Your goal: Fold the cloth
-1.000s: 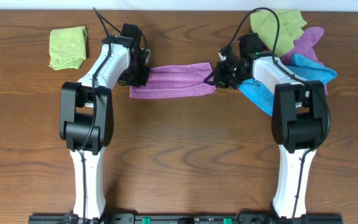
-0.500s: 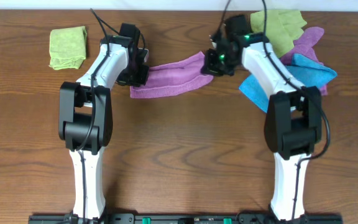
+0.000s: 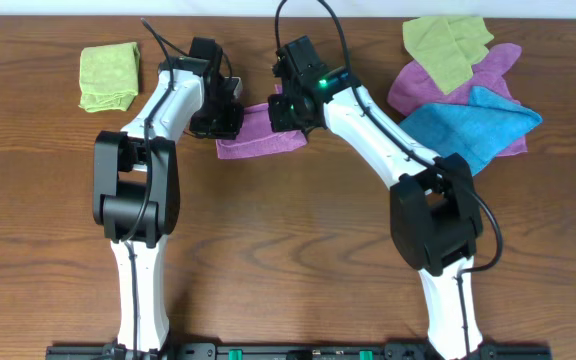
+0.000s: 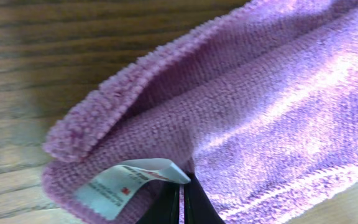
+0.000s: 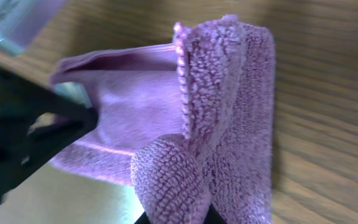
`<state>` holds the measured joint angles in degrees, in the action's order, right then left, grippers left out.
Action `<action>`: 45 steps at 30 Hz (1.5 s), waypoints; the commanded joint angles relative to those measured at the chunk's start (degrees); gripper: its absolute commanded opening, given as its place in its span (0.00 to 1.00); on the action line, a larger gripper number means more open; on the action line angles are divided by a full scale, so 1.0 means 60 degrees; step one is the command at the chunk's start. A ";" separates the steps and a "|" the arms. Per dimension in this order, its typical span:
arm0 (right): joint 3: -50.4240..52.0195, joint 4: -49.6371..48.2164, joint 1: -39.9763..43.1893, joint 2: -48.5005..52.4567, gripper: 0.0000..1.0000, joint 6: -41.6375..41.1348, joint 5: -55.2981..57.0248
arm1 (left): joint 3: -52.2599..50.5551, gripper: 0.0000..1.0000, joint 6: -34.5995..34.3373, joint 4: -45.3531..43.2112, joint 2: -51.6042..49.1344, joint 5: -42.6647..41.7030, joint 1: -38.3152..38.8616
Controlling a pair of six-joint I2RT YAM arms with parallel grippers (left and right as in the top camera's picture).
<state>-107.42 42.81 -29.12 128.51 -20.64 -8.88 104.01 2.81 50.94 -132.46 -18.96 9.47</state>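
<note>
The cloth (image 3: 268, 140), purple-magenta, lies bunched on the table between my two arms, its right end folded over toward the left. My left gripper (image 3: 232, 118) is shut on the cloth's left edge. In the left wrist view the cloth (image 4: 260, 93) fills the frame, and its white tag (image 4: 126, 185) sits just beside my left gripper (image 4: 181, 208), whose jaws pinch the fabric. My right gripper (image 3: 281, 110) hovers close to the left one, shut on the other end. In the right wrist view the cloth (image 5: 229, 112) hangs doubled from my right gripper (image 5: 178, 219).
A folded green cloth (image 3: 108, 75) lies at the back left. At the back right is a pile: a green cloth (image 3: 448, 40), a second purple cloth (image 3: 433, 88) and a bright blue cloth (image 3: 473, 125). The left arm's dark gripper (image 5: 23, 140) shows in the right wrist view.
My right gripper has swung left across the table, carrying its end of the cloth over toward the left gripper; the cloth now looks half as long. The left arm has stayed put.
</note>
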 commanded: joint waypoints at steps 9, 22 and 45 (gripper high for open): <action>-0.0149 0.0033 0.0324 -0.0197 0.01 -0.0342 0.0452 | -0.0098 0.06 0.0036 0.0270 0.0805 -0.0233 -0.0084; -0.0561 -0.0590 0.0080 -0.0193 0.02 -0.0222 0.0922 | -0.0098 0.06 0.0073 0.0284 0.4444 0.0863 -0.1410; -0.0561 -0.1461 -0.1355 0.0790 0.01 0.1676 0.0838 | -0.0098 0.06 0.0073 0.0495 0.6564 -0.1912 -0.4375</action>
<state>-109.65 34.00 -36.10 131.85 -13.06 -3.81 103.63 2.98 53.78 -94.70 -26.72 -15.77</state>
